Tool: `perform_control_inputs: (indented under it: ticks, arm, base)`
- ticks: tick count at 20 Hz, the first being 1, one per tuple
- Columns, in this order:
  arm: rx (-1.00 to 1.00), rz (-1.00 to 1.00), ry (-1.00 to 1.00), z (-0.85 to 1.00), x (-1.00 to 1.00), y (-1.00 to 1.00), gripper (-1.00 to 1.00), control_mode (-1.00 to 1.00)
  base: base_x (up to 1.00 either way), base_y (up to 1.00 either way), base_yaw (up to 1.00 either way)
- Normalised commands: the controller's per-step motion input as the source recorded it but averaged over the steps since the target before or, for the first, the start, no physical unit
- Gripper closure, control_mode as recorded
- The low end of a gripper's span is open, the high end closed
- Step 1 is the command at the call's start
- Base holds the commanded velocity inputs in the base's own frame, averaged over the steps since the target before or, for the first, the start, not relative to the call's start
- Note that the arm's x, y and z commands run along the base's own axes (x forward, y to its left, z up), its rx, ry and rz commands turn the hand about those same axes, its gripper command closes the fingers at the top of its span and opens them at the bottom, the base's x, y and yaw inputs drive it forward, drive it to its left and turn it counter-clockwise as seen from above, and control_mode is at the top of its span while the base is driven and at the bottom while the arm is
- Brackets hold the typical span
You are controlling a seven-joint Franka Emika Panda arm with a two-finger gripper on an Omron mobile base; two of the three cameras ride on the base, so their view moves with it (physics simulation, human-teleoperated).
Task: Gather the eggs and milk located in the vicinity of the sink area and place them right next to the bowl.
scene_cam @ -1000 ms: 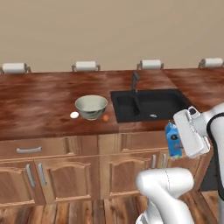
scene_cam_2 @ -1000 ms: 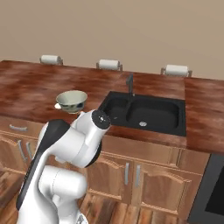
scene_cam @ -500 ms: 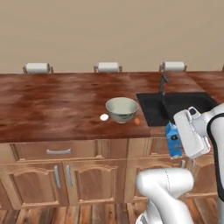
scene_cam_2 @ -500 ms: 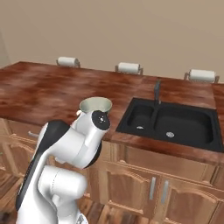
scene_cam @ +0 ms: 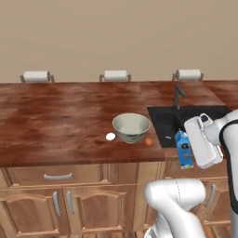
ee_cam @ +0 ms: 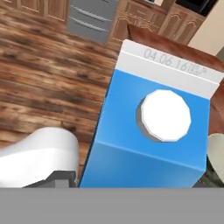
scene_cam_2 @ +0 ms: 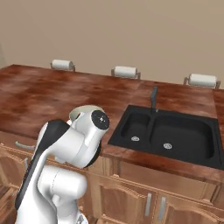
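Note:
The milk (scene_cam: 184, 157), a blue gable-topped carton with a white cap (ee_cam: 164, 114), hangs off the counter's front edge with my gripper (scene_cam: 188, 149) shut on it. In the hand view the milk (ee_cam: 148, 135) looms close between the jaws. The grey-green bowl (scene_cam: 131, 126) sits on the wooden counter, left of the carton. The orange-brown egg (scene_cam: 148, 142) lies on the counter just right of the bowl. The black sink (scene_cam: 173, 122) with its dark faucet (scene_cam: 178, 95) lies behind the carton. My arm covers most of the bowl (scene_cam_2: 83, 111) in the right base view.
A white egg (scene_cam: 110, 136) lies left of the bowl. Three paper-towel rolls (scene_cam: 115, 75) line the back of the counter. Cabinet doors and drawers (scene_cam: 58, 175) run below the counter edge. The sink's double basin (scene_cam_2: 168, 136) has silver drains.
The whole picture has slid right in both base views, so the base has driven left along the counter. The milk stays in my gripper, unchanged relative to the arm.

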Motion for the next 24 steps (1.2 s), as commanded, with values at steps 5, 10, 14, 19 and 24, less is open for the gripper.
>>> perform_control_inputs:
  ticks: [5,10,14,19,24]
  arm:
    - [0.00,0.00,0.00,0.00,0.00,0.00,1.00,1.00]
    - [0.00,0.00,0.00,0.00,0.00,0.00,1.00,1.00]
    - [0.00,0.00,0.00,0.00,0.00,0.00,1.00,1.00]
    - [0.00,0.00,0.00,0.00,0.00,0.00,1.00,1.00]
    - [0.00,0.00,0.00,0.00,0.00,0.00,1.00,1.00]
  base:
    - [0.63,-0.24,0.00]
    - [0.77,-0.03,0.00]
    - [0.80,0.00,0.00]
    - [0.81,0.00,0.00]
    - [0.91,0.00,0.00]
